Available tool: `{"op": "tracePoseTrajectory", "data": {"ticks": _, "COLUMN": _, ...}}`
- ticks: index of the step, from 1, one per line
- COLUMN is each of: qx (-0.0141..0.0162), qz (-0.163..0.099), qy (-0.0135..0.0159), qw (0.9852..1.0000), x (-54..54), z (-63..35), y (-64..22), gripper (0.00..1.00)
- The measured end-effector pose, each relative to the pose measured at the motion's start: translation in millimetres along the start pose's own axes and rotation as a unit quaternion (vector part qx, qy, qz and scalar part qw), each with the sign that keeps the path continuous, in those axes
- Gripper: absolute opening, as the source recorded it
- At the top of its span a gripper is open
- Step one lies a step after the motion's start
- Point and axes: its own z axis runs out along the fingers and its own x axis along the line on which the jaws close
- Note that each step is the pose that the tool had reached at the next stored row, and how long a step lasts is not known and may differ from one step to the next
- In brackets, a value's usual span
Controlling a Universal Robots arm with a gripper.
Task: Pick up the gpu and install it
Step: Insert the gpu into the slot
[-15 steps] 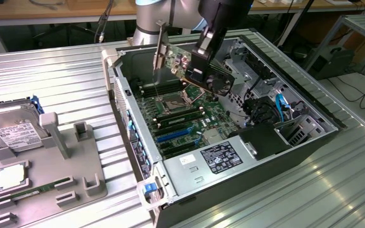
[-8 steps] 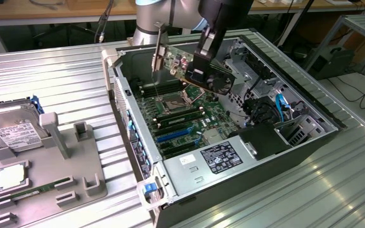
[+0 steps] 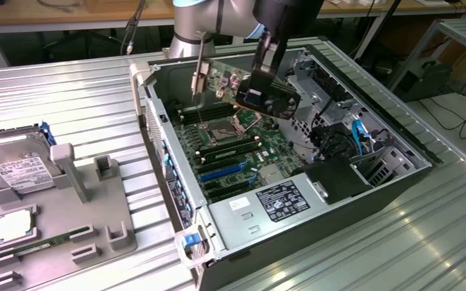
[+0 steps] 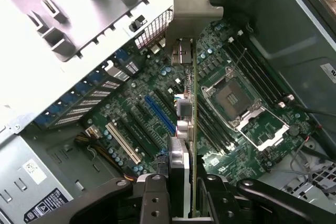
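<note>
The gpu (image 3: 226,80) is a dark green card with a silver bracket (image 3: 199,76) at one end. It hangs tilted over the far part of the open computer case (image 3: 395,130), above the motherboard (image 3: 237,154). My gripper (image 3: 264,91) is shut on the card's end away from the bracket. In the wrist view the gpu (image 4: 192,124) shows edge-on between my fingers (image 4: 155,199), with its bracket (image 4: 192,11) pointing toward the case's rear wall. The blue expansion slot (image 4: 158,113) and a white slot (image 4: 124,144) lie on the board below, off to one side of the card.
The CPU socket (image 4: 235,95) and memory slots (image 4: 252,74) lie beside the card's line. A grey fixture (image 3: 83,203) on the exterior view's left holds a hard drive (image 3: 14,167) and a green memory stick (image 3: 45,245). The power supply (image 3: 275,203) fills the case's near end.
</note>
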Motion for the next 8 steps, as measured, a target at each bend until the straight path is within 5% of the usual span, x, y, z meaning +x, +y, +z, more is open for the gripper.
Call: {"op": "tracePoseTrajectory", "data": {"ticks": 8, "qx": -0.0005, "qz": -0.042, "qy": 0.0026, "qw": 0.9991, "x": -0.1, "z": 0.0, "y": -0.1, "gripper": 0.28}}
